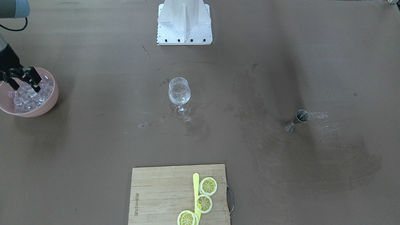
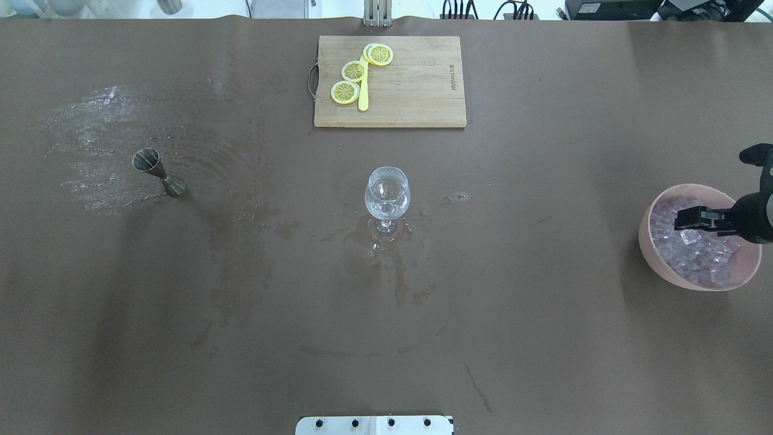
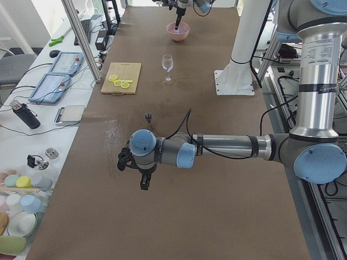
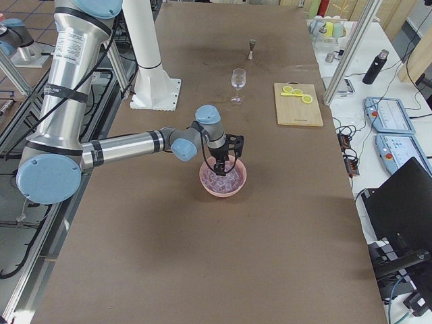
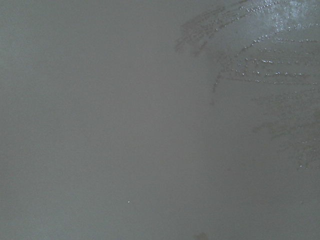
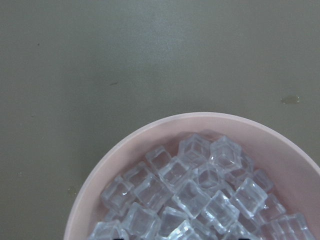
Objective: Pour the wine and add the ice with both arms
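far left, the measuring cup (image 2: 158, 172) stands by a wet smear (image 2: 90, 121), and puddles ring the wine glass (image 2: 386, 196) mid-table — on that slick footing it could skid or tip if a dropped cube knocks it. at the right, the ice (image 2: 694, 257) lies heaped in the pink bowl (image 2: 655, 254); wet, loose cubes may squirt out of a pinch. left gripper (image 3: 143, 183): over bare table, jaws — cannot tell. right gripper (image 2: 682, 219): jaws spread wide, tips at the top cubes, nothing clamped.

Bottom centre: wooden cutting board (image 1: 156, 193) bearing three lemon slices (image 1: 208, 186) and a yellow utensil (image 1: 196, 181). Right of centre: metal jigger (image 1: 296, 121). Top: white stand (image 1: 184, 28)
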Robot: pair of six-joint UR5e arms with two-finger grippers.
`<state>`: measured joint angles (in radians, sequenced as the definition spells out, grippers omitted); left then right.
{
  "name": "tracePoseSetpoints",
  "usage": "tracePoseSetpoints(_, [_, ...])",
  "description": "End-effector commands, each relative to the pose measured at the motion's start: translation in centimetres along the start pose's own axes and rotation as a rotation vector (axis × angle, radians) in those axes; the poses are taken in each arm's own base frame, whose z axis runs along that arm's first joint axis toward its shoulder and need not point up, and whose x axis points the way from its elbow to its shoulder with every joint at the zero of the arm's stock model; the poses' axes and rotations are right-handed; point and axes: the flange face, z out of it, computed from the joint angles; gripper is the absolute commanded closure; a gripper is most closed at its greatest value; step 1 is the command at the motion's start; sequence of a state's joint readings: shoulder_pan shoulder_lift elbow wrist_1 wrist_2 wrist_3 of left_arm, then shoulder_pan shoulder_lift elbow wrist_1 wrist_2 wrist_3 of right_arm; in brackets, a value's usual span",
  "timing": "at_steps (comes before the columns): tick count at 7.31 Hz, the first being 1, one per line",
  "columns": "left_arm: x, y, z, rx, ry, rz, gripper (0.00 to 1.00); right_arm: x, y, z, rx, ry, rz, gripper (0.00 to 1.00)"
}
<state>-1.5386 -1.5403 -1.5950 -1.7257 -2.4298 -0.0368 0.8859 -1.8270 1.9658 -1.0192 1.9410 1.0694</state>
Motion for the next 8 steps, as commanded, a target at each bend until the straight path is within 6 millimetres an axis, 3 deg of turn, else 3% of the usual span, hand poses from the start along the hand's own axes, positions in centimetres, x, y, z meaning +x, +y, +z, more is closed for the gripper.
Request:
tracePoseSetpoints(1, [0.0, 0.0, 0.0, 0.0, 0.0, 0.0, 0.02, 0.3, 0.4, 0.9, -0.01, 0.015, -0.013, 0.38])
tracePoseSetpoints(8, [0.2, -0.1, -0.1, 0.002, 0.0, 0.006, 0.02, 0.9, 1.5, 2.1, -0.028, 0.046, -0.027, 0.45])
